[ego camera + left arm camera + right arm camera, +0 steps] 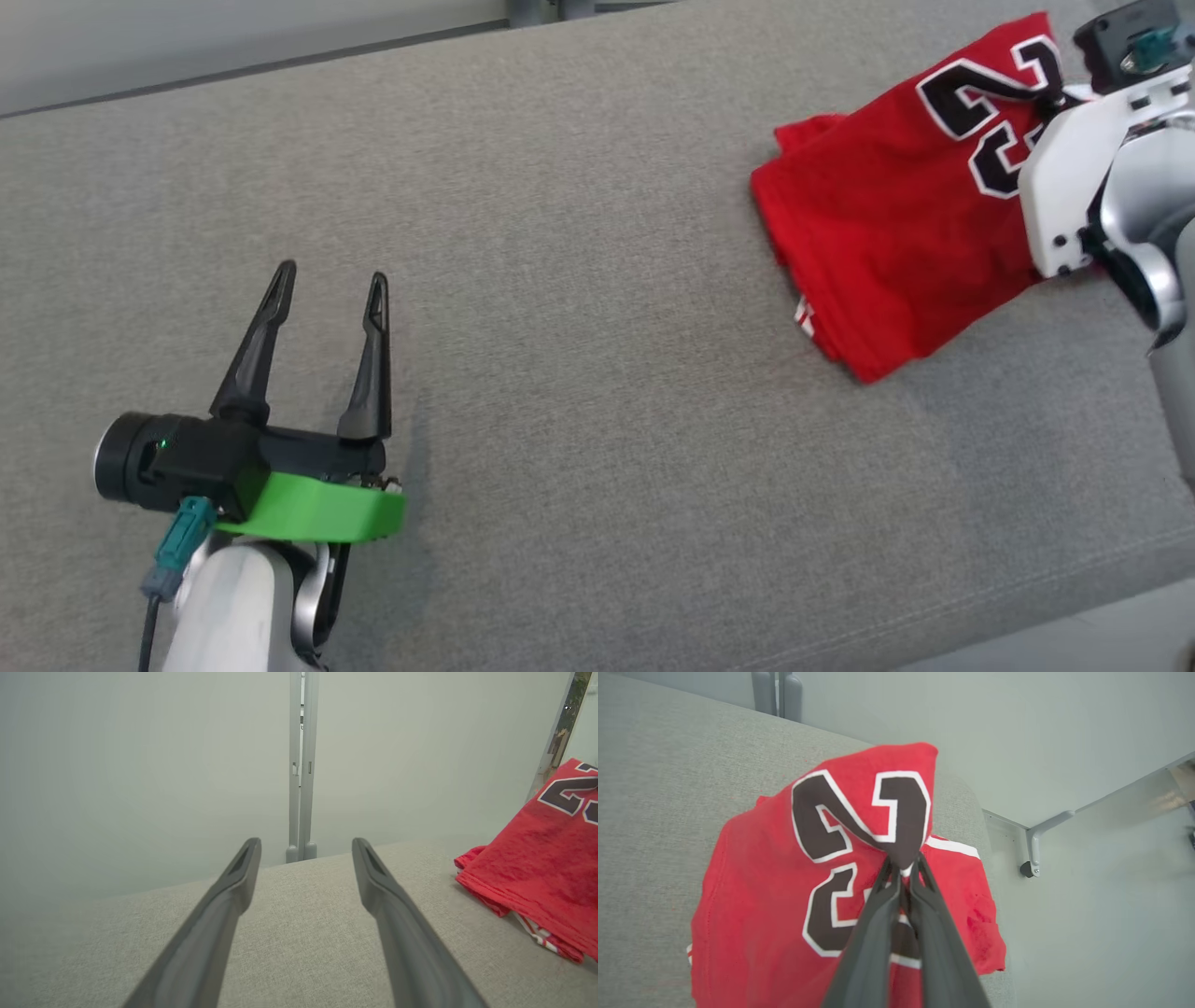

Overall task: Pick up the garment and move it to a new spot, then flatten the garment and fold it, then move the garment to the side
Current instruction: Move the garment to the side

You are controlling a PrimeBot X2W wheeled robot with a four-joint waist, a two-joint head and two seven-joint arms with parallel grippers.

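Note:
The garment [896, 224] is a red jersey with dark, white-edged numbers, folded into a bundle at the far right of the grey cushioned surface [579, 280]. My right gripper [903, 868] is shut on a pinch of the garment [784, 896] at the dark number, the cloth bunching up around the fingertips. In the head view the right wrist [1092, 168] covers that gripper over the garment's right end. My left gripper [329, 285] stands open and empty at the lower left, far from the garment. Between its fingers [238, 877] lies bare cushion, and the garment [542, 868] shows at the right.
The cushion's far edge runs along the top, with a pale wall and a grey post [301, 788] behind it. Past the garment's right end the cushion stops and a grey bracket [1036, 844] stands on the floor. Bare cushion stretches between the two grippers.

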